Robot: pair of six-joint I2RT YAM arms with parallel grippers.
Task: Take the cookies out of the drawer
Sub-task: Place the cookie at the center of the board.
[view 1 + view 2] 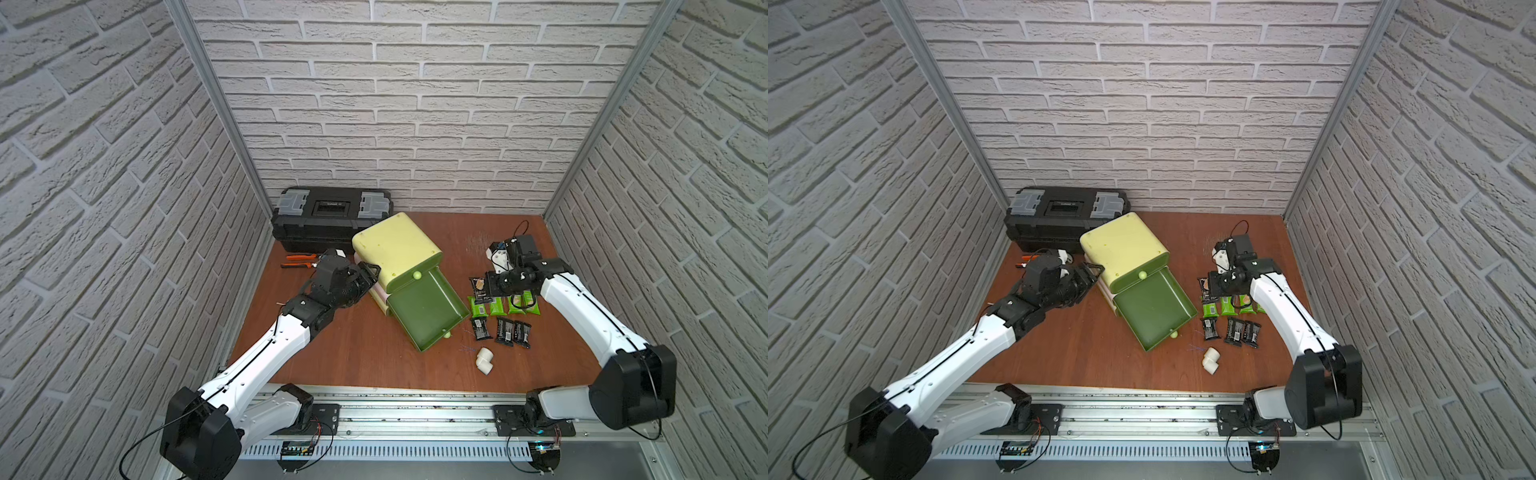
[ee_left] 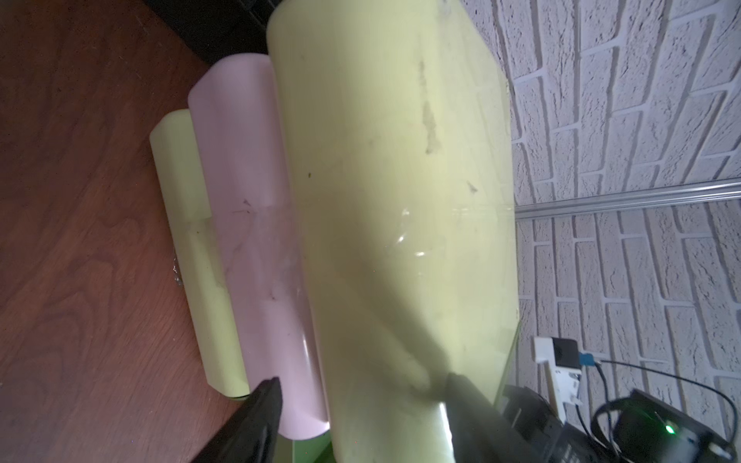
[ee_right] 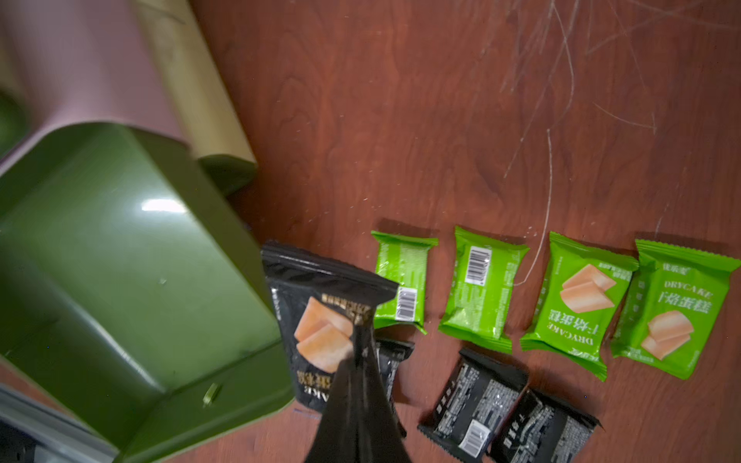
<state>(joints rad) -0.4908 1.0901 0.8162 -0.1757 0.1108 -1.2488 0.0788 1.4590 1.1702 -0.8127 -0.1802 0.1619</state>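
Cookies [image 3: 481,288], glossy crinkled pillow packets; right jaws pinch a black one [image 3: 320,320]; left jaws straddle the smooth plastic cabinet [image 2: 393,200].

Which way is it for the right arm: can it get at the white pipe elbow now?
Probably not yet: the right gripper is shut on a black cookie packet. The pipe elbow lies unobstructed beside that arm.

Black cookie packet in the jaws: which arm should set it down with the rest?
Right. The right gripper is shut on the black cookie packet, above the packets on the table. The left gripper is at the drawer cabinet.
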